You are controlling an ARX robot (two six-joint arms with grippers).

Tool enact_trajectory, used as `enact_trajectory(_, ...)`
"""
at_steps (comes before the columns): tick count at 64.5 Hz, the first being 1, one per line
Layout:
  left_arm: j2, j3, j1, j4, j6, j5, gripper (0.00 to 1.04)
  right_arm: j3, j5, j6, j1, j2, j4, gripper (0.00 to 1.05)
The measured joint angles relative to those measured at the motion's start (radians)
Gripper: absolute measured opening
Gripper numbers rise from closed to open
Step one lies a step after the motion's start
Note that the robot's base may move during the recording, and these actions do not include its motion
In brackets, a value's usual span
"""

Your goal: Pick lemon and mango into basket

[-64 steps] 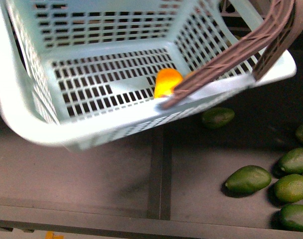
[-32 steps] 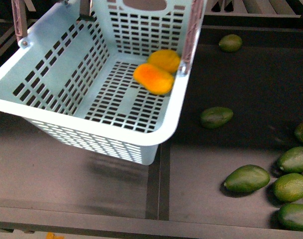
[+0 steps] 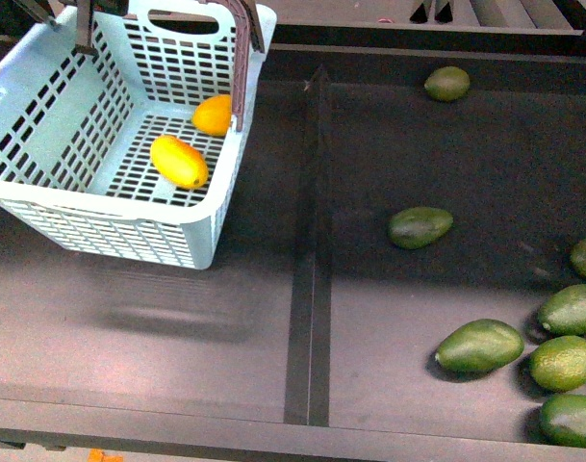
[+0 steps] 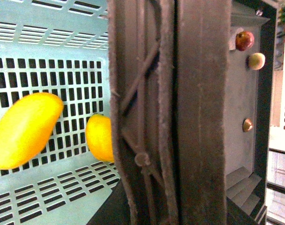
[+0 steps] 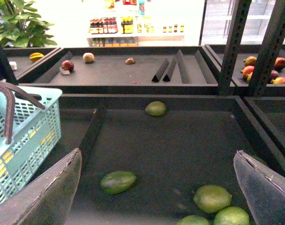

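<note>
The turquoise basket (image 3: 42, 144) hangs tilted above the dark shelf at the far left, its brown handles (image 3: 240, 58) pulled up together. My left gripper is shut on those handles (image 4: 179, 112), which fill the left wrist view; its own fingers do not show. On the basket floor lies the elongated yellow mango (image 3: 178, 162) (image 4: 23, 131). The rounder lemon (image 3: 214, 115) (image 4: 99, 138) sits behind it, partly hidden by a handle. My right gripper (image 5: 156, 197) stands open over the right part of the shelf with nothing between its fingers. The basket (image 5: 25, 136) is off to one side of it.
Dark green oval fruits lie on the shelf: one mid-right (image 3: 420, 226), one at the back (image 3: 447, 83), several clustered at the right front (image 3: 567, 361). A raised divider strip (image 3: 312, 269) runs front to back. Further shelves with fruit (image 5: 88, 57) stand behind.
The basket has swung from close in front of the camera to the far left and levelled out. Both yellow fruits have shifted about on its floor.
</note>
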State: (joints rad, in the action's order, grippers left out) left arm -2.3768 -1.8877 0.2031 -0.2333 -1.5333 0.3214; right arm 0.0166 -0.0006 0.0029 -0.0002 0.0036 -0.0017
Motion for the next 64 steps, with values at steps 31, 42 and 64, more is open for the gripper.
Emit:
enact_trajectory(31,0.265,0.344,0.023,0.020,-0.066,0.151,0.94,0.000,0.000,0.000,0.000,0.000,0.000,0.96)
enact_trajectory(42,0.514,0.662,0.011,0.193,0.033,0.084,0.90,0.000,0.000,0.000,0.000,0.000,0.000,0.96)
enact_trajectory(64,0.858,1.420,-0.087,1.289,1.450,-0.209,0.17,0.000,0.001,0.000,0.000,0.000,0.000,0.96)
